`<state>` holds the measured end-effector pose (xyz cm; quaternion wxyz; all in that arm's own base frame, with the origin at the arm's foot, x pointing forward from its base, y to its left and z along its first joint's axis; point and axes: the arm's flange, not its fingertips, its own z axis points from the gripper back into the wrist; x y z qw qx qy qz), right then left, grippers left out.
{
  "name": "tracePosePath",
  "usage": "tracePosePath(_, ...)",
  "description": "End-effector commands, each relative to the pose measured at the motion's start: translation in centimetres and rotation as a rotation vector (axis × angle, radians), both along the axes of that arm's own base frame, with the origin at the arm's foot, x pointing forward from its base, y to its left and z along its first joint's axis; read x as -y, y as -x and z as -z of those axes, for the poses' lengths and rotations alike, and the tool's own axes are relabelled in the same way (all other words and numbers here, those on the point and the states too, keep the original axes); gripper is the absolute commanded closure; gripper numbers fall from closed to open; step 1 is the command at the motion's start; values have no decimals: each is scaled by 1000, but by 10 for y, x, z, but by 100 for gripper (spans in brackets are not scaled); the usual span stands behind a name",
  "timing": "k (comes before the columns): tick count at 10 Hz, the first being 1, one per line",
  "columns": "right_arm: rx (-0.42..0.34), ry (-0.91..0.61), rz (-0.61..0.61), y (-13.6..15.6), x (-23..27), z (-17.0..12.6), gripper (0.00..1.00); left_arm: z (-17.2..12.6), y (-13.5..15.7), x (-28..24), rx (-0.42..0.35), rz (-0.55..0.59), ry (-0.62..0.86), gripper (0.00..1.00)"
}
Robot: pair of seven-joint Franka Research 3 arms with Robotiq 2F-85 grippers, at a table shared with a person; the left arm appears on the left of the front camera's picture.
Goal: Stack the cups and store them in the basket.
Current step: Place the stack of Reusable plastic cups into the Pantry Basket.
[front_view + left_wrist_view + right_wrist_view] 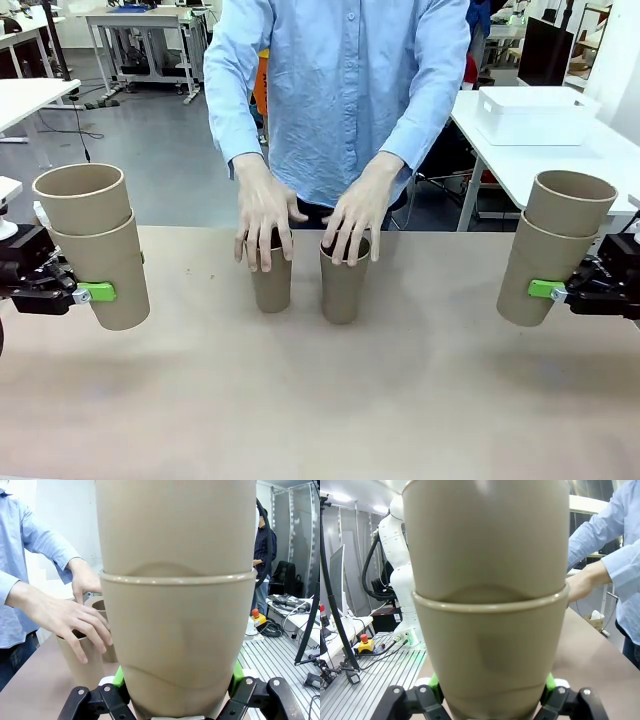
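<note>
The left gripper (96, 292) is clamped on the left stack (95, 240) of two cups, and the right gripper (548, 290) on the right stack (556, 250). Between them, the person's hands (262, 212) rest on two cups (272, 288) standing on the table (320, 400) — the basket (535, 115) sits well apart, on a far table.

The left tool (178, 676) clamps a two-cup stack (175, 605); a person's hands (75, 625) rest on two cups (82, 667) beyond.
</note>
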<state>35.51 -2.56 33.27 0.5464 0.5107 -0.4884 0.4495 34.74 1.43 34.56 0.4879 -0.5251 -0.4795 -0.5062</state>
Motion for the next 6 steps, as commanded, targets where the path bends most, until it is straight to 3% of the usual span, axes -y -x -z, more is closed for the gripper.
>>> tracePosePath(1, 4, 2, 1, 0, 0, -2, 16, -2, 0, 1, 3, 2, 9, 15)
tracePosePath(6, 4, 2, 1, 0, 0, -2, 16, -2, 0, 1, 3, 2, 9, 15)
